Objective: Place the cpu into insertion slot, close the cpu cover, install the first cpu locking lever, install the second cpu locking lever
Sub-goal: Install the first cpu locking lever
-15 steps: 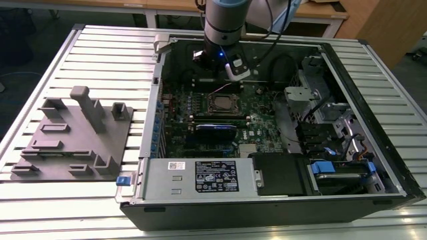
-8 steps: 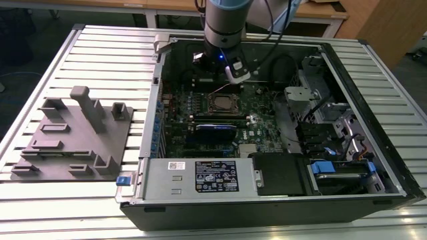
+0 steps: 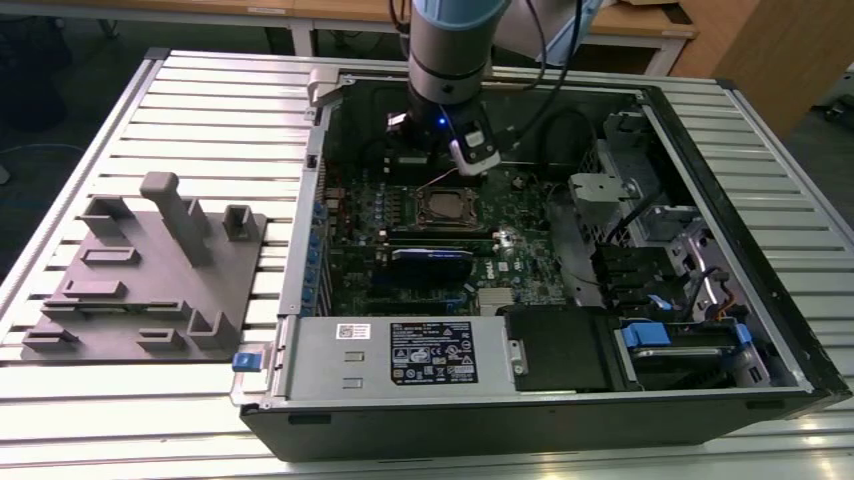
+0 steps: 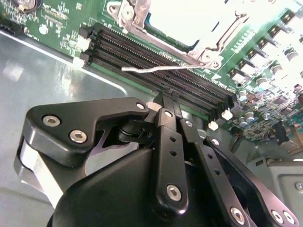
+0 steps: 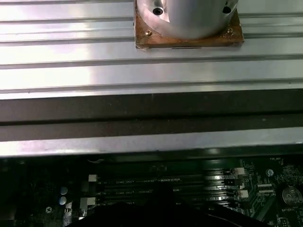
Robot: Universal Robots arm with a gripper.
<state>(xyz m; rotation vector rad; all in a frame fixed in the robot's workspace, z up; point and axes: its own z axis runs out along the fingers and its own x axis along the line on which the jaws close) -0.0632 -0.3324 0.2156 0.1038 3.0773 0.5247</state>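
While peering past the matte black gripper point(image 4: 169, 97), can see it clenched on nothing, just short of the insertion slot point(image 4: 209, 56). Next up, got ribbed black memory slots point(image 4: 142, 56) beside that slot, with a thin silvery locking lever point(image 4: 165, 68) sticking out from the slot's corner across them. Furthest, got the pale flat square cpu point(image 4: 175, 16) seated in the slot, framed by the shiny cpu cover point(image 4: 137, 16).

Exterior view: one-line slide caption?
Arm holds its hand near the CPU slot inside an open PC case on a slatted table.
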